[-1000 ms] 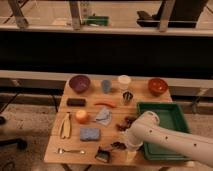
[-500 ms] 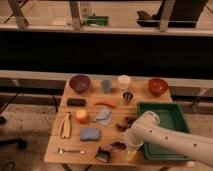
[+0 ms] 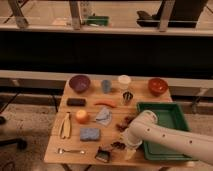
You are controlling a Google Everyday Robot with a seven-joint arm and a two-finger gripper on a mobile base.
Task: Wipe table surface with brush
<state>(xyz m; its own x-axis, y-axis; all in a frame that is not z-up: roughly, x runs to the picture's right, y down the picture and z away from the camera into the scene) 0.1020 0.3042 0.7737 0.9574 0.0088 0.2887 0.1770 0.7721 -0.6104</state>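
The light tan table surface (image 3: 60,142) fills the middle of the camera view. The brush (image 3: 104,155), small and dark with a squarish bristle head, lies near the table's front edge, right of a fork. My gripper (image 3: 119,146) is at the end of the white arm (image 3: 160,137), low over the table just right of and slightly behind the brush. It is a dark shape close to the brush, and I cannot tell whether it touches it.
A green tray (image 3: 170,112) is at the right, partly under the arm. A blue sponge (image 3: 90,134), grey cloth (image 3: 104,116), orange fruit (image 3: 82,116), black block (image 3: 76,101), fork (image 3: 70,150), purple bowl (image 3: 80,82), cups and a red bowl (image 3: 157,86) are spread over the table.
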